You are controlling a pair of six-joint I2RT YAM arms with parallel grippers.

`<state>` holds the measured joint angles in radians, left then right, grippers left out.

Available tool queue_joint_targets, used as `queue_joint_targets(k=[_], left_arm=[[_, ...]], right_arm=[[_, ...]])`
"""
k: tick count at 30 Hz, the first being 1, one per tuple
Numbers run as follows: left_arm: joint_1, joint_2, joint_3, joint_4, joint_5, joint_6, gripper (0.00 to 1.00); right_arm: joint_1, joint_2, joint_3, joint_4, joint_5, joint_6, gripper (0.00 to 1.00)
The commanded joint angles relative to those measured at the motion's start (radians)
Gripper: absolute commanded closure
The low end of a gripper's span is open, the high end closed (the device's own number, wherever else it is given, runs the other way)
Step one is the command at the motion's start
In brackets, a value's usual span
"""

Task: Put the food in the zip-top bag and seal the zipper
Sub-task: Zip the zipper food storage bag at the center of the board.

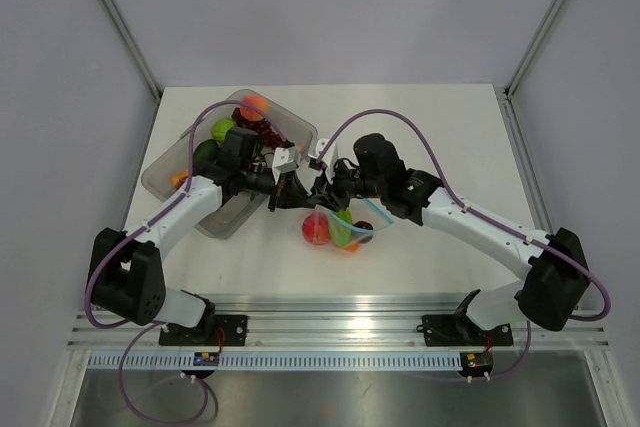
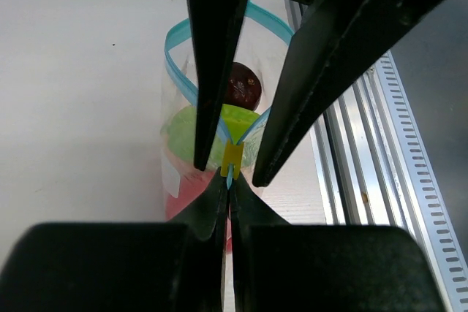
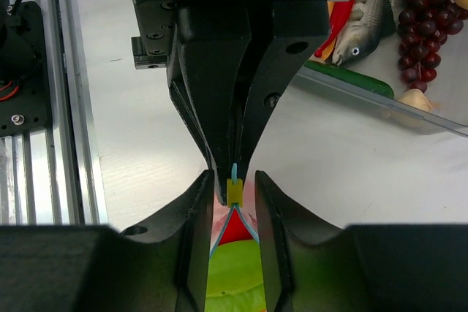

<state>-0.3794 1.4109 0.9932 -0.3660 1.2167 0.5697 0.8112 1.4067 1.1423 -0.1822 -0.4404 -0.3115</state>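
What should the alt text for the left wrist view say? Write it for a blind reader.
The left gripper is shut on the end of the zip-top bag's light-blue zipper, beside its yellow slider, which the right gripper's open fingers straddle. The bag mouth gapes, showing dark purple food and green food inside.

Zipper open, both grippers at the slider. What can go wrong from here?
1. The right gripper straddles the yellow slider without gripping it, so it may slide past instead of dragging it.
2. The left gripper pinches only the end of the zipper, and a pull might slip it free.
3. The green piece and dark purple piece sit high at the mouth and could block closing.
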Motion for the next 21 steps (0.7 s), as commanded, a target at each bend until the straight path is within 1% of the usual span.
queue_joint_targets(k=[1, 3, 4, 8, 13, 15, 18, 21], left_arm=[[-0.004, 0.003, 0.042, 0.024, 0.047, 0.027, 1.00], [-0.004, 0.002, 0.042, 0.025, 0.047, 0.027, 1.00], [-0.004, 0.003, 0.042, 0.024, 0.047, 0.025, 1.00], [-0.004, 0.005, 0.044, 0.024, 0.047, 0.024, 1.00], [-0.004, 0.006, 0.045, 0.025, 0.047, 0.022, 1.00], [-0.004, 0.007, 0.045, 0.029, 0.044, 0.019, 1.00], [-0.004, 0.008, 0.047, 0.027, 0.044, 0.018, 1.00], [-0.004, 0.013, 0.048, 0.029, 0.044, 0.018, 1.00]], right_arm=[[-0.007, 0.001, 0.045, 0.004, -0.035, -0.008, 0.68], [-0.012, 0.003, 0.045, 0.001, -0.040, -0.005, 0.71], [-0.014, 0.005, 0.043, 0.000, -0.041, -0.003, 0.75], [-0.015, 0.008, 0.039, -0.005, -0.044, -0.001, 0.79], [-0.020, 0.009, 0.037, -0.008, -0.055, 0.014, 0.82], [-0.021, 0.009, 0.037, -0.008, -0.060, 0.022, 0.82], [-0.023, 0.005, 0.033, -0.011, -0.063, 0.026, 0.77], [-0.026, 0.003, 0.024, -0.010, -0.060, 0.026, 0.78]])
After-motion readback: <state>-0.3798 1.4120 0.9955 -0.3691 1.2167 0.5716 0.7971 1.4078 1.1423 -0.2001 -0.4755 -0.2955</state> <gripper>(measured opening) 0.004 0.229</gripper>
